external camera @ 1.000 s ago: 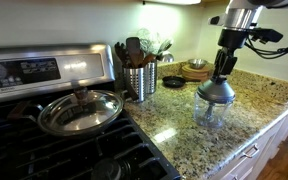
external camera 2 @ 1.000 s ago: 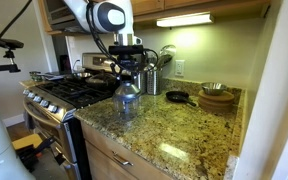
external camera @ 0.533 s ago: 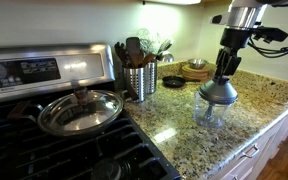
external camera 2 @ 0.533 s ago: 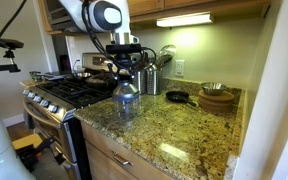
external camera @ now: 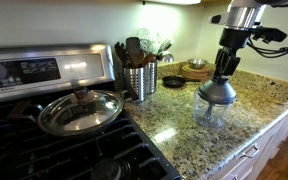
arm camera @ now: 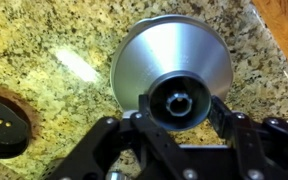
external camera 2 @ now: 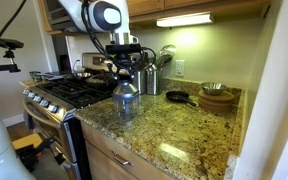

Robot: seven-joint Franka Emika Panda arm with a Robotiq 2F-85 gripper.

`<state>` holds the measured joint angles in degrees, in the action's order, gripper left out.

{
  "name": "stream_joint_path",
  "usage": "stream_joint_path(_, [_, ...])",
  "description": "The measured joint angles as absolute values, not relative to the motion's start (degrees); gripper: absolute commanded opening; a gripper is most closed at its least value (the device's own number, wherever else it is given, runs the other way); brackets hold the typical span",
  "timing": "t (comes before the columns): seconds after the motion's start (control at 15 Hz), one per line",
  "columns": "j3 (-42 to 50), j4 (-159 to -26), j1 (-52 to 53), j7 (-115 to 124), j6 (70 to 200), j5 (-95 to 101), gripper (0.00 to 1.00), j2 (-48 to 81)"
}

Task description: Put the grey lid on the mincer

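Grey lid [arm camera: 169, 55] sits on top of the mincer [external camera: 212, 112]. Its dome caps the clear cup, but in the first exterior view it looks a little tilted and off-centre, with an overhang on the right. The mincer stands on the granite tabletop [external camera: 174, 125], close to the front edge.

The tool [arm camera: 179, 105] is straight above the lid. In the wrist view its two fingers [arm camera: 142, 108] stand on either side of the raised central knob. The pads seem to touch it, since no gap shows on either side. I read the tool as stopped fairly wide open on the thick knob, holding the lid and nothing else. How hard it squeezes cannot be told.

Against the pictures from a second ago, the arm has shifted only slightly in an exterior view [external camera 2: 124, 55], and nothing has moved in the last half second. Lid and cup keep the same place and the same height. To my judgement the lid is not yet seated, so what is left is to align it on the cup, then open the fingers and lift clear without dragging the knob sideways.

Further out, a ribbed steel utensil holder [external camera: 139, 82] stands well apart towards the stove [external camera: 44, 150], where a glass pan lid [external camera: 81, 110] rests. A small black pan [external camera 2: 176, 97] lies beyond the mincer.
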<state>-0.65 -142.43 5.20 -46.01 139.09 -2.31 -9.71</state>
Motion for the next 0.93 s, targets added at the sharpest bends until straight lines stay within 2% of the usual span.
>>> stream_joint_path(0.93, [-0.91,-141.37,5.35,-46.84,141.26,-2.66,0.35,-7.50])
